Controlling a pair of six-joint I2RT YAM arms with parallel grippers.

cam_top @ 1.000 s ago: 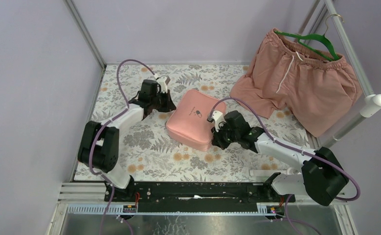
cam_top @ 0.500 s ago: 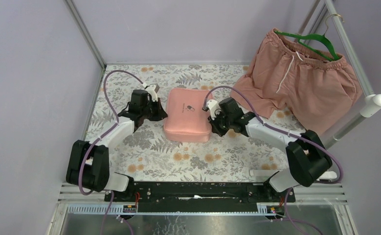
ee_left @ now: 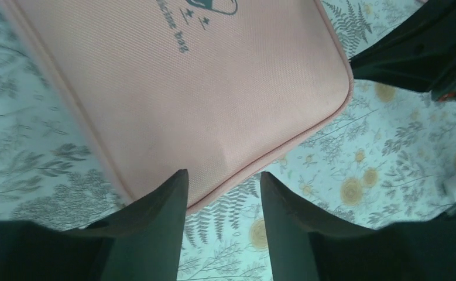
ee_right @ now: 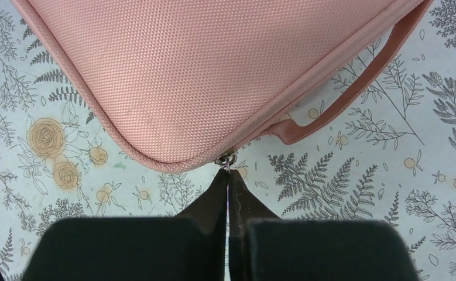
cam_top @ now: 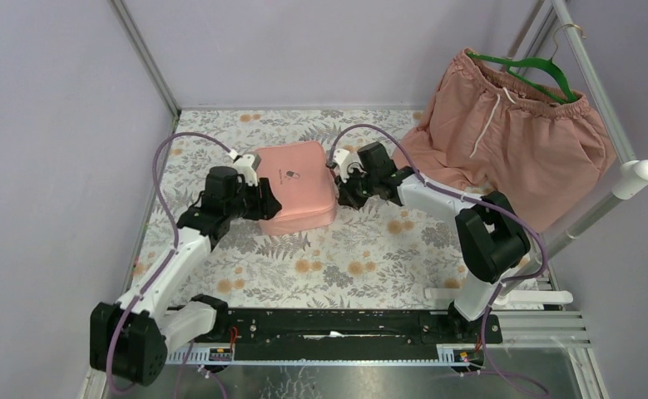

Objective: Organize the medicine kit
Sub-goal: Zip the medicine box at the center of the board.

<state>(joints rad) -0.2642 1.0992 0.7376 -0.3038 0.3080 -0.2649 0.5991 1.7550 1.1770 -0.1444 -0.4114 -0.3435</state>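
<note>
The medicine kit [cam_top: 297, 187] lies flat on the flowered table [cam_top: 337, 258], towards the back and a little left of the middle. Its lid is down, with the dark pill logo facing up. Nothing of what is inside can be seen.

The two arms reach in from either side. The left arm stretches forward from its base and bends at the wrist, bringing the left hand [ee_left: 222, 175] to the kit's near left edge. Its fingers stand partly apart, with the rounded edge of the case showing in the gap. I can't tell whether they touch the fabric.

The right arm runs out low and long from the right. The right hand [ee_right: 229, 175] is pressed against the kit's right corner, its fingers pinched tight on the small metal zip pull [ee_right: 226, 159]. Just beside it, the pink carry strap [ee_right: 360, 82] loops out onto the table.

Pink shorts [cam_top: 511, 141] on a green hanger [cam_top: 545, 71] hang at the far right, well apart from the case.
</note>
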